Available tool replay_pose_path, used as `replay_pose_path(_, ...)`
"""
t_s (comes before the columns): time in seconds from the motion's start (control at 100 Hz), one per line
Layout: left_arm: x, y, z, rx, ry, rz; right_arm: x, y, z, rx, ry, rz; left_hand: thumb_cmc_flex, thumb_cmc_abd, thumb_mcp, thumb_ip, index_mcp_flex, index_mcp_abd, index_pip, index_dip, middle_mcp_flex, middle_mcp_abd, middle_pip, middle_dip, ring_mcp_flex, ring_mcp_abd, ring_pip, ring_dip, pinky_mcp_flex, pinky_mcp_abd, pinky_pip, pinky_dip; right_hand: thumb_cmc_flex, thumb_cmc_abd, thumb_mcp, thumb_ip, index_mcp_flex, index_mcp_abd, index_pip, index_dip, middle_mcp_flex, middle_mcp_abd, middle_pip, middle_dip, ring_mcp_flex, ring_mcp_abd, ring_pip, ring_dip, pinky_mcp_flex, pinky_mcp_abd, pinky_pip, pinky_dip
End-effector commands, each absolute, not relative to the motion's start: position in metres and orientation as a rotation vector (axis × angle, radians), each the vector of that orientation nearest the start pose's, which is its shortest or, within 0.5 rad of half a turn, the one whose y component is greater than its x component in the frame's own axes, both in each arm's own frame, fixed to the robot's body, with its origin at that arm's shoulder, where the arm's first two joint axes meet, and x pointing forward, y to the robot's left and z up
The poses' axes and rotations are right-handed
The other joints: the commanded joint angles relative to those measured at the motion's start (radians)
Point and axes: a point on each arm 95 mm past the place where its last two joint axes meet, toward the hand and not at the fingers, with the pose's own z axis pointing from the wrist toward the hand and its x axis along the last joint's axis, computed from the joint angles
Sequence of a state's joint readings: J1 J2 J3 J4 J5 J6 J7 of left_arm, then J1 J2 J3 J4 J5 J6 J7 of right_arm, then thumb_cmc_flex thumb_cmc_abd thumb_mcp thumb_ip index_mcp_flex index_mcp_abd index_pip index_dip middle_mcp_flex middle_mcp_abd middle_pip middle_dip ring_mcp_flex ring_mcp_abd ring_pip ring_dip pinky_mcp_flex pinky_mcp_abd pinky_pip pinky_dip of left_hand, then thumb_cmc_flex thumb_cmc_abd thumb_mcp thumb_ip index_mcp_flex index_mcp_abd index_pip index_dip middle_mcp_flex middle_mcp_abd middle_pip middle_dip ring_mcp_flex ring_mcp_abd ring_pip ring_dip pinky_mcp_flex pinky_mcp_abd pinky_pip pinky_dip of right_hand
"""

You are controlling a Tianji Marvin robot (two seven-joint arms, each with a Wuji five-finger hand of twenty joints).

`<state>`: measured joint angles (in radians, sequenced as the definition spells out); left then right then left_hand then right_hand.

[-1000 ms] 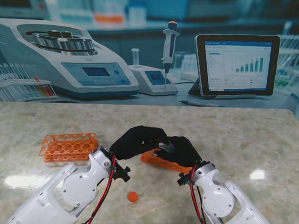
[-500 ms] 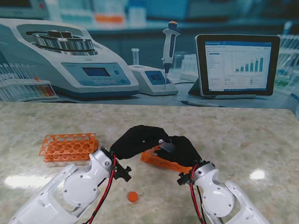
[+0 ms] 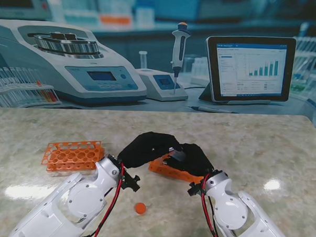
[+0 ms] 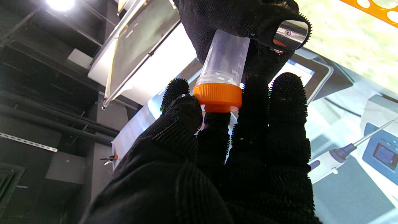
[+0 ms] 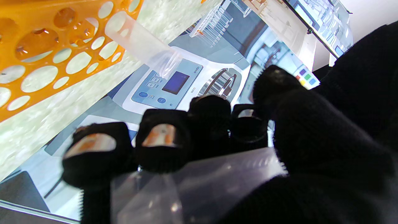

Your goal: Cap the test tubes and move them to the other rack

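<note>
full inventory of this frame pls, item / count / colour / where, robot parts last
test tube: 1, clear, held between both hands above the table
cap: 1, orange, on that tube's end, at the left hand's fingertips
second tube: 1, clear, uncapped, standing in the rack under the hands
loose cap: 1, orange, on the table nearer to me, between the arms
left rack: 1, orange, on the table at left, no tubes visible
middle rack: 1, orange, partly hidden under the hands
table: 1, pale marble
backdrop: printed lab scene, far side
left hand: black glove, on the cap
right hand: black glove, grips the tube body
</note>
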<state>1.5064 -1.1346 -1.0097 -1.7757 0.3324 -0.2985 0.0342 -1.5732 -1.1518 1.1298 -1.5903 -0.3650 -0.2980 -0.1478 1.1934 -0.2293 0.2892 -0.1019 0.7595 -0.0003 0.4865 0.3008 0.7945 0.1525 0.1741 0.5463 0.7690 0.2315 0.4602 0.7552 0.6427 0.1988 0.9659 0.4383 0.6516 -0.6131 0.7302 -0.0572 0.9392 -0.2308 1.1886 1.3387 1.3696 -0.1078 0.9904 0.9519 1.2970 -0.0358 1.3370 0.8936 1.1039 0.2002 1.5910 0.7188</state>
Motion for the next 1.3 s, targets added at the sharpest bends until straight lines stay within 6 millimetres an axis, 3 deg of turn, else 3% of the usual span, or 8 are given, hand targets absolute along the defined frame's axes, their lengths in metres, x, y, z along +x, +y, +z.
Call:
replay_pose_path(0.0, 0.3607, -0.1237, -0.2515, -1.395, 1.346, -2.5, 0.3799, 0.0572, -0.3141, -1.746, -1.23, -2.515, 0.097, -0.037, 0.071, 0.032, -0.014, 0.0, -0.026, -0.006, 0.019, -0.057, 0.064, 0.022, -0.004, -0.039, -0.007, 0.021, -0.003, -0.047, -0.016, 0.008, 0.006, 0.014, -0.016, -0.018, -0.002, -0.038, 0.016, 0.019, -0.004, -0.006, 0.014, -0.005, 0.021, -0.031, 0.032, 0.011, 0.018, 0.004, 0.039, 0.002)
replay_pose_path(0.31, 0.3613, -0.1206, -0.2528, -1.38, 1.36, -2.484, 0.3806, 0.0563, -0.3123, -1.745, -1.225, -2.526, 0.096, -0.031, -0.009, 0.054, -0.026, -0.008, -0.044, -0.017, 0.002, -0.068, 0.05, 0.029, -0.032, -0.049, -0.023, 0.025, -0.059, -0.019, 0.016, 0.04, 0.006, 0.014, -0.017, -0.018, -0.003, -0.037, 0.016, 0.019, -0.004, -0.004, 0.014, -0.005, 0.021, -0.03, 0.032, 0.011, 0.018, 0.004, 0.039, 0.002)
replay_pose_path(0.64, 0.3628, -0.1162, -0.2505, -1.363, 1.362, -2.455, 0.3803, 0.0553, -0.311, -1.746, -1.221, -2.535, 0.093, 0.025, -0.15, 0.087, -0.06, -0.032, -0.066, -0.008, -0.067, -0.088, 0.05, -0.025, -0.139, -0.082, -0.047, -0.106, -0.215, 0.065, 0.035, 0.111, 0.006, 0.013, -0.017, -0.019, -0.003, -0.037, 0.016, 0.02, -0.004, -0.005, 0.014, -0.005, 0.021, -0.031, 0.033, 0.011, 0.019, 0.004, 0.04, 0.003)
replay_pose_path(0.74, 0.3631, -0.1156, -0.2503, -1.361, 1.369, -2.445, 0.3803, 0.0551, -0.3109, -1.745, -1.222, -2.535, 0.086, 0.033, -0.167, 0.089, -0.066, -0.044, -0.067, -0.004, -0.078, -0.123, 0.05, -0.025, -0.175, -0.076, -0.07, -0.119, -0.27, 0.094, 0.012, 0.112, 0.006, 0.015, -0.017, -0.019, -0.003, -0.039, 0.016, 0.02, -0.004, -0.005, 0.014, -0.005, 0.021, -0.03, 0.033, 0.011, 0.019, 0.004, 0.04, 0.003)
replay_pose_path(1.14, 0.3635, -0.1164, -0.2505, -1.364, 1.38, -2.438, 0.3799, 0.0535, -0.3098, -1.748, -1.215, -2.546, 0.081, 0.067, -0.231, 0.096, -0.087, -0.072, -0.075, 0.013, -0.121, -0.155, 0.036, -0.131, -0.256, -0.064, -0.183, -0.203, -0.411, 0.142, -0.115, 0.103, 0.004, 0.016, -0.018, -0.019, -0.003, -0.038, 0.016, 0.02, -0.003, -0.007, 0.014, -0.006, 0.021, -0.032, 0.034, 0.011, 0.019, 0.002, 0.04, 0.004)
replay_pose_path(1.29, 0.3637, -0.1163, -0.2492, -1.366, 1.382, -2.441, 0.3796, 0.0532, -0.3097, -1.749, -1.209, -2.548, 0.07, 0.086, -0.257, 0.097, -0.097, -0.081, -0.078, 0.02, -0.132, -0.159, 0.034, -0.172, -0.278, -0.061, -0.248, -0.264, -0.451, 0.157, -0.2, 0.072, 0.005, 0.016, -0.018, -0.019, -0.003, -0.039, 0.016, 0.02, -0.003, -0.006, 0.014, -0.006, 0.021, -0.033, 0.033, 0.011, 0.019, 0.003, 0.04, 0.004)
